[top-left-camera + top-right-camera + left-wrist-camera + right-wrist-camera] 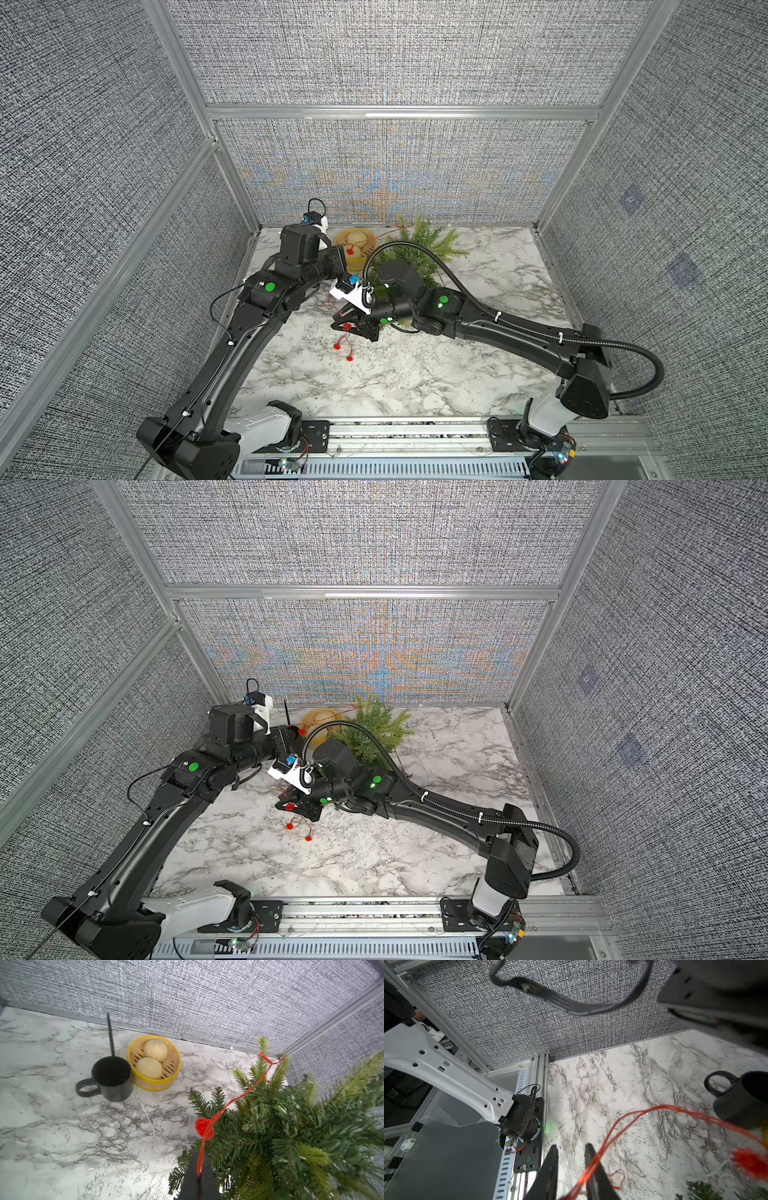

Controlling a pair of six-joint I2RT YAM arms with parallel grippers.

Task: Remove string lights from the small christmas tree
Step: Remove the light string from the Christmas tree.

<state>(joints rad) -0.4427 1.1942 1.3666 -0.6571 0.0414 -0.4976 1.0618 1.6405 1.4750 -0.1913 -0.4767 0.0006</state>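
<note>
The small christmas tree (415, 249) (374, 733) stands at the back of the marble table, partly hidden by my right arm. In the left wrist view its green branches (291, 1136) fill one side. The string lights' red wire (245, 1093) runs from the tree's top past a red bulb (204, 1127) into my left gripper (201, 1154), which is shut on it. Other bulbs (337, 345) (308, 838) hang by my right gripper. My right gripper (571, 1146) (345, 326) is open, with strands of wire (623, 1124) draped across one finger.
A black mug (113, 1080) (743, 1101) holding a black stick stands next to a yellow-rimmed steamer basket (153, 1082) (355, 243) with two buns, at the back left. A small clear box (190, 1129) lies by the tree. Grey fabric walls enclose the table.
</note>
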